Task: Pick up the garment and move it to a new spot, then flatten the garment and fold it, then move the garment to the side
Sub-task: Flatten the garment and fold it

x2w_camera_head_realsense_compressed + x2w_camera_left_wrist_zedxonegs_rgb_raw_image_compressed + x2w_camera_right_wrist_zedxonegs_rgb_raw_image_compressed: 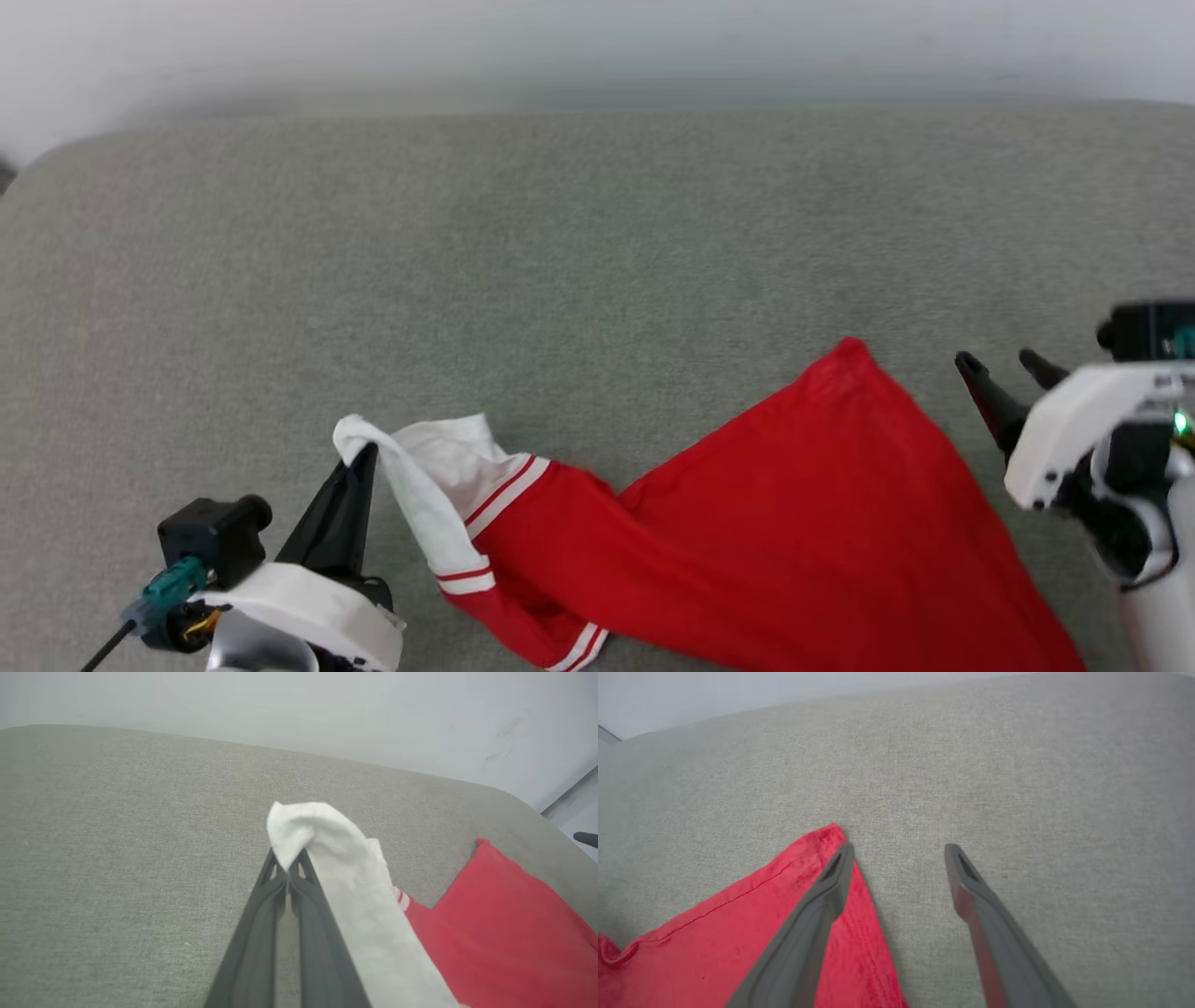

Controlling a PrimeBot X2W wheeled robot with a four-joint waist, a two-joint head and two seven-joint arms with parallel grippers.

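Where the garment (794,523) lies, grey upholstery (560,233) spreads around.

Plain indoor room, home or lab being unclear, a wide cloth-covered surface (597,233) in grey-green weave lying across the middle, its rounded corner (56,163) curving at 10 o'clock, a bare pale wall (597,47) standing behind at 12 o'clock.

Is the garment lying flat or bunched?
Bunched, not flat: the garment lies twisted on the grey surface, one white sleeve pinched by the left gripper.
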